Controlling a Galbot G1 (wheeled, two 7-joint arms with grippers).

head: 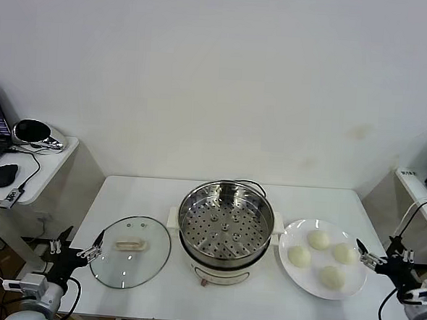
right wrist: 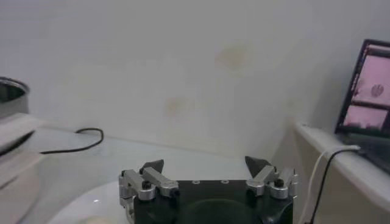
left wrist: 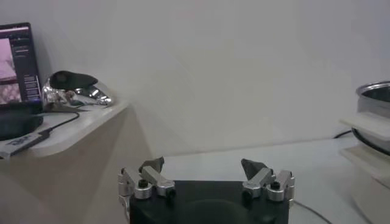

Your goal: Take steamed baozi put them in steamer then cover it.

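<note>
Both my grippers, left (head: 83,248) and right (head: 373,258), released; risk: squashing soft baozi (head: 318,240) beside steamer (head: 225,230).

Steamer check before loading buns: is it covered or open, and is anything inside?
Open and empty. The steamer shows its bare perforated tray; the lid lies flat on the table to its left.

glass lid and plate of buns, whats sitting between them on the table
In the head view, the steamer stands between the glass lid on its left and the plate with four buns on its right. Its tray is empty.
</note>
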